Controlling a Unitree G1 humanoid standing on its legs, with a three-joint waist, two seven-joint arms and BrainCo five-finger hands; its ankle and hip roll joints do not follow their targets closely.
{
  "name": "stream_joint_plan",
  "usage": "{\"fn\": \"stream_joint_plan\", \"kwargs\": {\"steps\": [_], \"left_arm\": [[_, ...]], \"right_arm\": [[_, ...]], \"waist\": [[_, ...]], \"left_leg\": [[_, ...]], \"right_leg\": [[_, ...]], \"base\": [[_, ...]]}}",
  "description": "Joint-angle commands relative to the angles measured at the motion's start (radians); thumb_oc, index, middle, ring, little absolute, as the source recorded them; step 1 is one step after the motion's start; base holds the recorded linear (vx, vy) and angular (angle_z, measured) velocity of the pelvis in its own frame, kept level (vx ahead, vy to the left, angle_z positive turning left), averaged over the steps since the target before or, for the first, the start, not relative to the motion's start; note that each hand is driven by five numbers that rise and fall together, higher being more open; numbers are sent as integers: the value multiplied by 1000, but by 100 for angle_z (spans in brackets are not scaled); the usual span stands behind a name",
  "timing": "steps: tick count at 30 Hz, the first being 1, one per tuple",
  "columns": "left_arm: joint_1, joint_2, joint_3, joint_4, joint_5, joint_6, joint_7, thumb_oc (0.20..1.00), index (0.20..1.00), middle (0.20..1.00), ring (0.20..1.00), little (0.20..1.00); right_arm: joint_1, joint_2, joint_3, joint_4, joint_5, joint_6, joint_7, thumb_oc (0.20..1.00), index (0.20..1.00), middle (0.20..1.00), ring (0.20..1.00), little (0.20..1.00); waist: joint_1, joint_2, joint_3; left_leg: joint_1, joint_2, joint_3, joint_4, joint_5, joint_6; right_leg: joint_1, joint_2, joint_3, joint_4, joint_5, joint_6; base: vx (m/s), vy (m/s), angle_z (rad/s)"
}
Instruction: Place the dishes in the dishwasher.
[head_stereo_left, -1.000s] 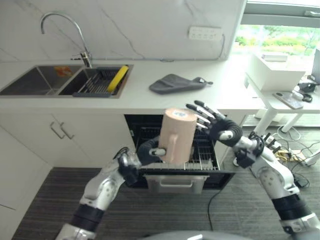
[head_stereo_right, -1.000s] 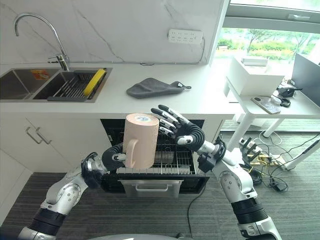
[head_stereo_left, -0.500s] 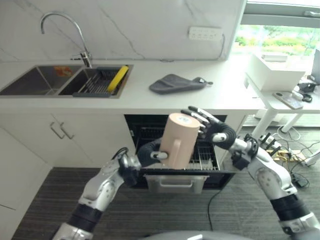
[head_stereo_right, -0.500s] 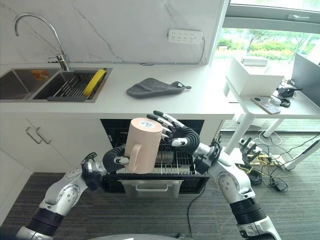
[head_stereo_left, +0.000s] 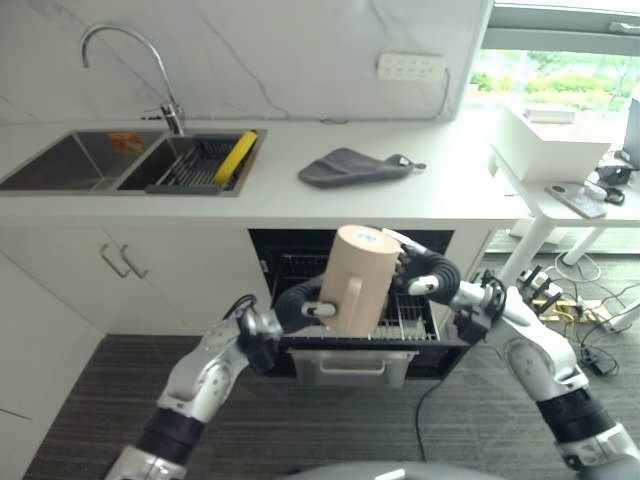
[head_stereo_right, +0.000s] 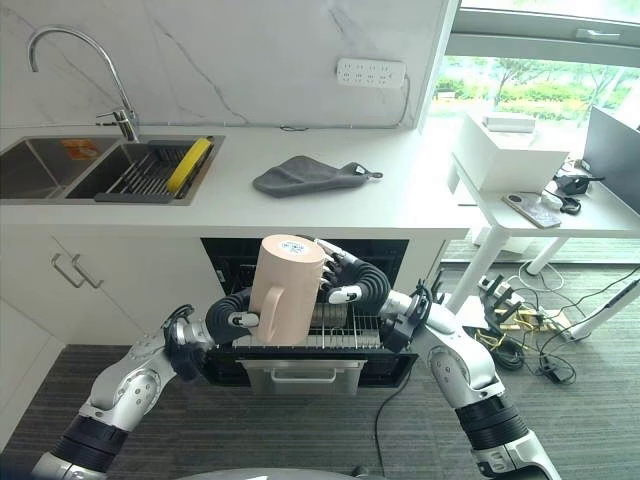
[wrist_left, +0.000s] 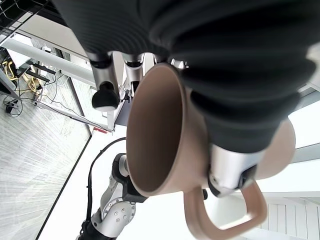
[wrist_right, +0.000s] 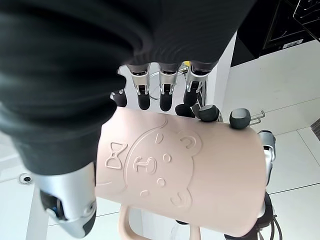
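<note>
Pink mug (head_stereo_left: 355, 280) held bottom-up at frame centre, above the pulled-out dishwasher rack (head_stereo_left: 405, 315) and below the bench (head_stereo_left: 300, 190) edge. Left hand (head_stereo_left: 300, 303) wrapped round its lower part near the handle, fingers curled, grip firm. Right hand (head_stereo_right: 350, 283) now moved in from the right against the mug's right side, fingers still spread wide as a second ago. Right wrist view: dark fingertips (wrist_right: 145, 102) laid along the mug's embossed side, thumb held clear of the mug. Mug itself a little lower and tilted slightly since a second ago. Looks like a handover or a two-handed steadying before the lowering; mug not yet in the rack. Dark cloth (head_stereo_left: 355, 165) lying on the bench at upper centre, sink (head_stereo_left: 90, 160) at upper left with a yellow item (head_stereo_left: 237, 155) on its drain rack
</note>
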Motion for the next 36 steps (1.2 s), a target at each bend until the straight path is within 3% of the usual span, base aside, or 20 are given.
{"fn": "stream_joint_plan", "kwargs": {"steps": [1, 36], "left_arm": [[-87, -8, -28, -13, 12, -68, 1, 200, 200, 200, 200, 200], [-107, -22, -67, -20, 19, -71, 16, 200, 200, 200, 200, 200]], "right_arm": [[-110, -5, -2, -33, 6, -35, -11, 1000, 1000, 1000, 1000, 1000], [-159, 48, 72, -50, -6, -18, -27, 1000, 1000, 1000, 1000, 1000]], "waist": [[13, 0, -5], [19, 3, -5]], "left_leg": [[49, 49, 53, 6, -56, -29], [51, 49, 58, 6, -56, -27]], "right_leg": [[46, -54, -21, 8, -76, 55], [49, -54, -29, 8, -77, 53]], "base": [[0, 0, 0], [0, 0, 0]]}}
